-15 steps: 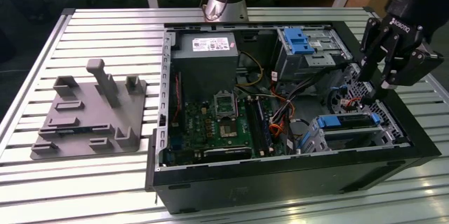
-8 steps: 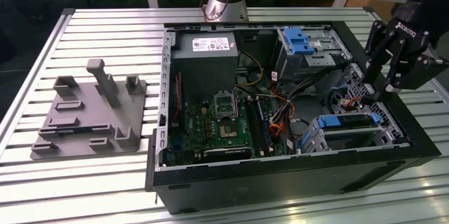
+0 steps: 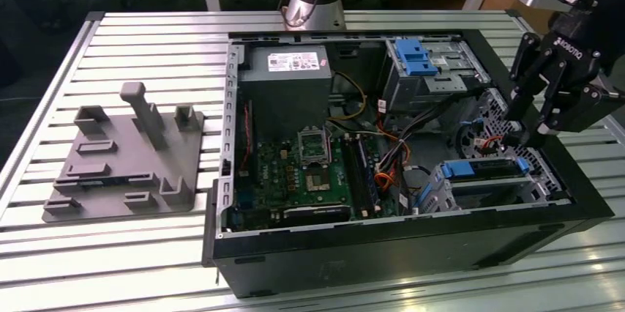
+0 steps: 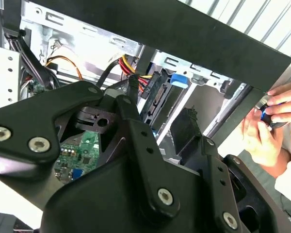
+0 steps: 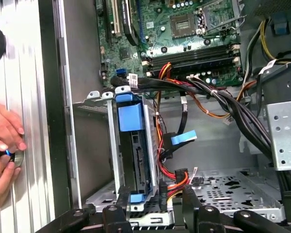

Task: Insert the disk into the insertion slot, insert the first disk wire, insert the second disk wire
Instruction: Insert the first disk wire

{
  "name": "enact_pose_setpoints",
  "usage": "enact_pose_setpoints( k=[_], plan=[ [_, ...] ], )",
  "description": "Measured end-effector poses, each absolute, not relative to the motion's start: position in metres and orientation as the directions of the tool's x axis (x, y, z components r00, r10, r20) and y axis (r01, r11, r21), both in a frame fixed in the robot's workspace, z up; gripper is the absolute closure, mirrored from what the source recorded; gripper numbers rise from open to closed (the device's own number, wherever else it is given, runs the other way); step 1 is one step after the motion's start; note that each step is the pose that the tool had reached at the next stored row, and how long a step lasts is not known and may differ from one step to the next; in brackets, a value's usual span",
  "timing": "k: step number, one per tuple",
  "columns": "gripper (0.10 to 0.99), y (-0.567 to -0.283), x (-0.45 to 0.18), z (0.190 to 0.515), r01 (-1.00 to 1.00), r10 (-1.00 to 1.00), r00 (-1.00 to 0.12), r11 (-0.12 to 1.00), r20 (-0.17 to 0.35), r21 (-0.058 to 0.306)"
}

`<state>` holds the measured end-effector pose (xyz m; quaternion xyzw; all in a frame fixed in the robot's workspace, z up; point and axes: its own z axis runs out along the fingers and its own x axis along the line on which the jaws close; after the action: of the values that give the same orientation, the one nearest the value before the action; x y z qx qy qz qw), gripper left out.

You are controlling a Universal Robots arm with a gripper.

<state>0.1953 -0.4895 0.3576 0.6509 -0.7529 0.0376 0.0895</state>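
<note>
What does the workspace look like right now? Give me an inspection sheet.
Surface: slatted metal table, carrying the open PC case.
Job's things: disk seated in slot.
Clutter: grey fixture on the exterior view's left.
Grippers: gripper open, close beside slot.
Cables: red-orange wires loose beside slot; whether plugged, unclear.
Surroundings: a person's hands outside the case wall.

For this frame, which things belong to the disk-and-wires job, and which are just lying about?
Job: disk, in the insertion slot; red-yellow wire plug beside it; claw over that corner.
Lying about: grey fixture, power-supply box, taller bay, a person's hands.
</note>
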Motion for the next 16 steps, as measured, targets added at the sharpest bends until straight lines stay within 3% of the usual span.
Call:
enact_pose_setpoints(
  k=[16],
  plan=[
    [0.541,-0.4896,0.2027,0.3518,-0.98,-0.97,-0.154,0.174,0.186,0.093]
  ],
)
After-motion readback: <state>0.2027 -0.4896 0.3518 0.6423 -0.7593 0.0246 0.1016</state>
